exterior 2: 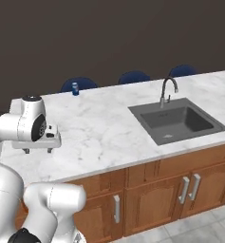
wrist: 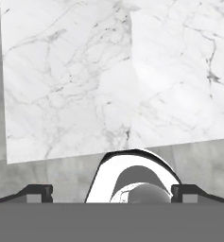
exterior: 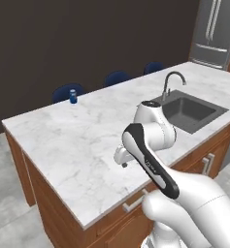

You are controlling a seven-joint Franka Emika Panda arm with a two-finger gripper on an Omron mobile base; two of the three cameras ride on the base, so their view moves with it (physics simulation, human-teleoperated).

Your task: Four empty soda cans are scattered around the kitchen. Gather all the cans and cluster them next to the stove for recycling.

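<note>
Surface: a white grey-veined marble island counter (exterior: 73, 135) on brown wood cabinets (exterior 2: 180, 185) is stretching across the room.
Room: a dark wall is looming behind; three blue stools (exterior: 68, 91) are lining the far edge; a grey sink basin (exterior 2: 180, 121) with a curved steel faucet (exterior 2: 167, 90) is sitting at the right.
Can: a small blue cylindrical can with a silvery top (exterior: 73, 96) is standing upright near the far edge, in front of a stool, well apart from the arm.
Claw: the two-finger gripper (exterior 2: 37, 151) is hanging released over bare marble, jaws wide, grasping nothing.

The small can (exterior: 73, 96) at the far edge of the marble counter (exterior: 82, 140) is too small to read; it looks blue, and its label and top are blurred. The stools (exterior: 68, 91) behind that counter are mostly hidden by its edge. The fridge (exterior: 214, 30) beyond the sink (exterior: 191, 112) is cut off by the picture's top and right edges.
</note>
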